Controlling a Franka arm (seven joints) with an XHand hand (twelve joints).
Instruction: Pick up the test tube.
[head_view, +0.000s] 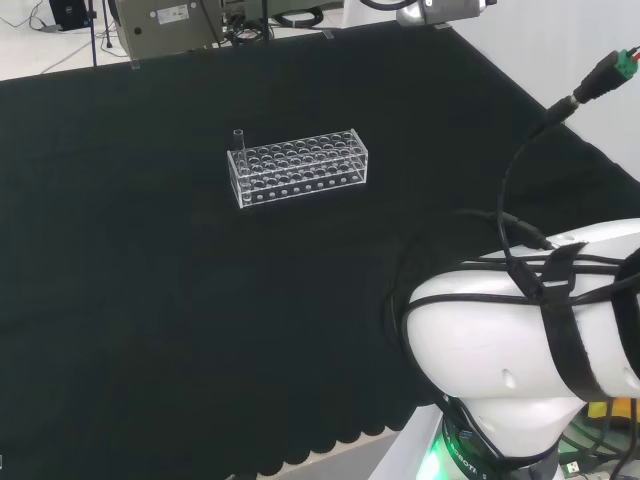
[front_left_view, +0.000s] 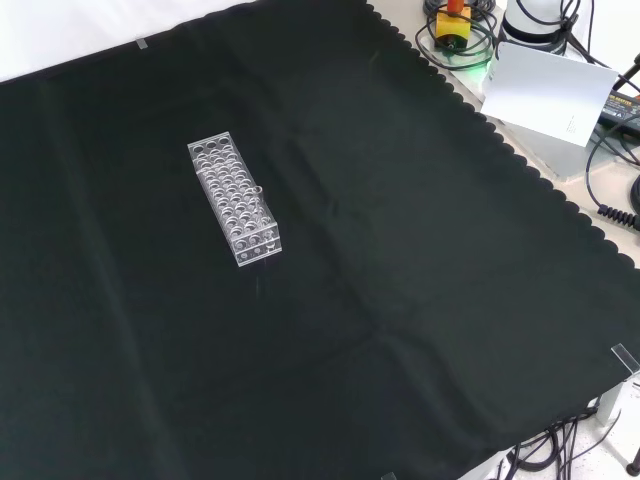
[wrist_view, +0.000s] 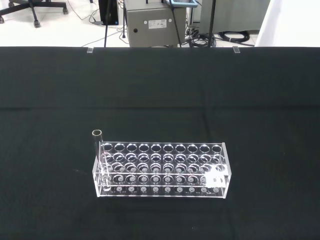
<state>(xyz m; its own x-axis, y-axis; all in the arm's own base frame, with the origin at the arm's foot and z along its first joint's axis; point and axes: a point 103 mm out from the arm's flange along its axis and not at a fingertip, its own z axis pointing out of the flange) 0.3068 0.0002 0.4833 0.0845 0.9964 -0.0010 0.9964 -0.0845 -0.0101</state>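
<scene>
Setting: laboratory or robotics test room. Evidence: bench draped in black cloth; clear plastic tube rack holding one glass test tube; grey equipment cabinet; loose cables; white arm link; wheeled chair base.

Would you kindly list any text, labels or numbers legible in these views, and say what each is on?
None can be read.
Grey cabinet behind the bench: a white label, too small to read.
White card by the arm's base: a faint mark, illegible.
Test tube rack and test tube: no markings visible.
</scene>
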